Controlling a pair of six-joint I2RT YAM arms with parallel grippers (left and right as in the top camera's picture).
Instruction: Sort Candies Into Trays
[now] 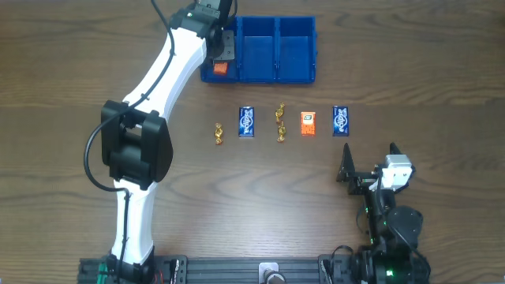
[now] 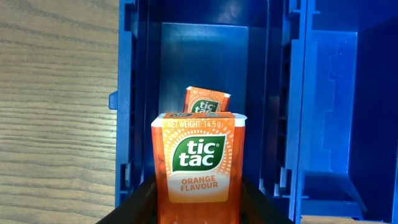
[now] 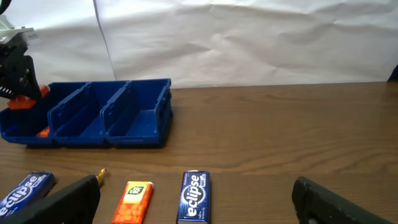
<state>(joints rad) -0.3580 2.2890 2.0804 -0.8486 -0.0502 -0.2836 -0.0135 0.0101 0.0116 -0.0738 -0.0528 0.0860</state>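
Left wrist view says it all: the left gripper [image 2: 199, 202] has its fingers pinching an orange box [image 2: 199, 165], held nearly flat over the left bin of the tray [image 1: 260, 77]. The tray sits top middle in the top view. A second orange box [image 2: 208, 101] already lies in that bin, right under the held one. The right gripper [image 3: 202, 211] sits lower right in the top view, fingers spread wide, nothing in them.

What could go wrong, I reckon: let go from here and the box lands on the one below, then bounces or ends up leaning on the wall. It looks like slick plastic too, so it might twist or slip out of the pinch early.

Count:
- **Orange boxes:** three, the last being the table box [image 1: 308, 123] in the mid-frame row.
- **Blue packs:** two, a left pack [image 1: 247, 121] and a right pack [image 1: 341, 121].
- **Gold candies:** three, a lone candy [image 1: 218, 132] plus a candy pair [image 1: 280, 123]. The pair sit close together, so grabbing one could knock the other.
- **Tray:** one, with three bins.
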